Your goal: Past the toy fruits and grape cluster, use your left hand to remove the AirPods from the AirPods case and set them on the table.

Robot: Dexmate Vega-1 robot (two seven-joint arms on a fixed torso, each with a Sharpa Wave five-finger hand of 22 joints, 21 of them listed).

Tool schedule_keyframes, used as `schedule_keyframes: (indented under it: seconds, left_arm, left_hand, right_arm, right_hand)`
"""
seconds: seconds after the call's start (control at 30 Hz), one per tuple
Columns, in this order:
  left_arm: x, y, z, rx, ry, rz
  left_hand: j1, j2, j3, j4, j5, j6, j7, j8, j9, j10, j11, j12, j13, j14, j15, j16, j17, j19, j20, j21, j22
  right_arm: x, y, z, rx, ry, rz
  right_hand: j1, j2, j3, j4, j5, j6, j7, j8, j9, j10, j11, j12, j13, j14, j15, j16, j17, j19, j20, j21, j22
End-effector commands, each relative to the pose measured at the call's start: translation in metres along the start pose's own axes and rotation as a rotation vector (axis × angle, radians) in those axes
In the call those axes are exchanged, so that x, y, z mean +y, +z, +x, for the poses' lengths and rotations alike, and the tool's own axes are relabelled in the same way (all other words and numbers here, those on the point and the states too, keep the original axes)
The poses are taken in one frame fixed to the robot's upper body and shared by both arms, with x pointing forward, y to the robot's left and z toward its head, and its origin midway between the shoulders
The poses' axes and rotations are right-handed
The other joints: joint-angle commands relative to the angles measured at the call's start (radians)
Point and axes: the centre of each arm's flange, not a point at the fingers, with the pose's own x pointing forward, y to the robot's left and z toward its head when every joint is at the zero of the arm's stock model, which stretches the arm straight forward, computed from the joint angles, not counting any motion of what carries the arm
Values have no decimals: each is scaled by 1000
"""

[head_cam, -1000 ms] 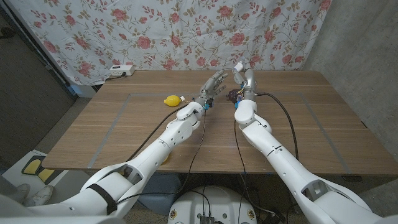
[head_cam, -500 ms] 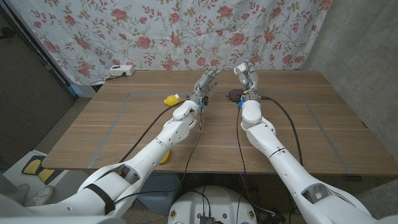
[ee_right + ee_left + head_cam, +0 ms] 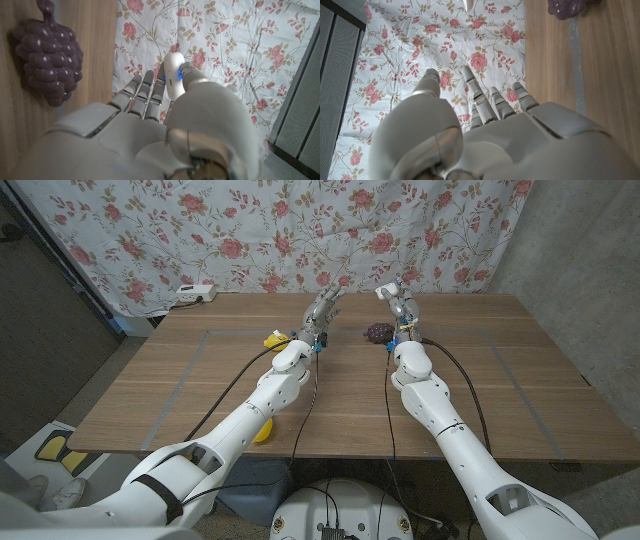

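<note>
**Operator:** Report the layout, largest item first.

**Technician:** The brown wooden table (image 3: 200, 395) carries everything, with a rose-print fabric backdrop (image 3: 250, 230) hanging at its 12 o'clock edge. Both white arms reach toward 12 o'clock. The left hand (image 3: 321, 312) is raised over the far table, its fingers (image 3: 476, 95) extended and slightly apart, holding nothing. The right hand (image 3: 398, 304) is raised at the left hand's 3 o'clock. The dark purple plastic grape cluster (image 3: 375, 332) lies on the table between them, just beside the right hand. A yellow toy lemon (image 3: 271, 339) lies at the left hand's 8 o'clock, partly hidden by the forearm.

**Operator:** Where is the task item?

**Technician:** The small white glossy AirPods case (image 3: 174, 75) sits upright in the right hand, pinched between the thumb and the fingers, with small blue lights visible against it. Whether its lid is open cannot be told, and the earbuds cannot be made out.

**Operator:** Handling characteristics?

**Technician:** By judgement, the earbuds are very light, rigid, smooth and slippery, so they will squirt out of a loose pinch. They are likely held in by a magnet, so expect brief resistance. Take each one at the rounded head with the thumb and one fingertip, and pull straight along the stem. The right hand must brace the case body, not the lid.
</note>
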Motion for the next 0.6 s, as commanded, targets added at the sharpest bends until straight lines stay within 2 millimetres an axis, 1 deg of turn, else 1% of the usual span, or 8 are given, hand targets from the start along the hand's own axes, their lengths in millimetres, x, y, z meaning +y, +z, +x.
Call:
schedule_keyframes:
  seconds: [0.03,0.07,0.37,0.6]
  left_arm:
    - [7,-1,-1,4,16,0]
    - [7,-1,-1,6,10,-4]
    - [9,-3,2,16,3,-9]
    - [8,-3,6,6,-4,-8]
  left_hand:
    - [-8,2,3,0,2,-4,1,0,1,-6,-1,-3,1,3,5,-1,2,-5,-2,-1,1]
    - [-9,2,3,0,2,-5,0,0,1,-5,-1,-3,1,3,4,-1,2,-5,-2,-1,1]
    - [-10,3,5,-2,3,-5,2,0,1,-5,-1,-3,0,8,3,-1,2,-5,-2,-1,1]
    - [-10,6,8,-4,4,-4,3,1,1,-5,-1,-3,0,8,4,-1,1,-5,0,-1,2]
  right_arm:
    - [2,5,-4,36,64,158]
    - [2,5,-4,37,67,163]
    - [7,6,-6,34,90,136]
    - [8,7,-7,32,116,199]
  right_hand:
    - [24,0,-14,3,-1,14,-3,-2,4,193,-181,-1,-23,44,-189,25,28,46,-22,21,10]
    - [25,0,-15,3,-1,14,-3,-3,4,194,-181,-1,-25,45,-190,26,30,51,-27,23,11]
    - [34,-6,-23,-1,-2,13,-2,-4,4,202,-182,0,-36,37,-189,20,34,58,-24,28,12]
    - [37,-5,-28,0,-3,5,3,-7,4,213,-182,1,-45,42,-190,19,36,63,-30,30,13]
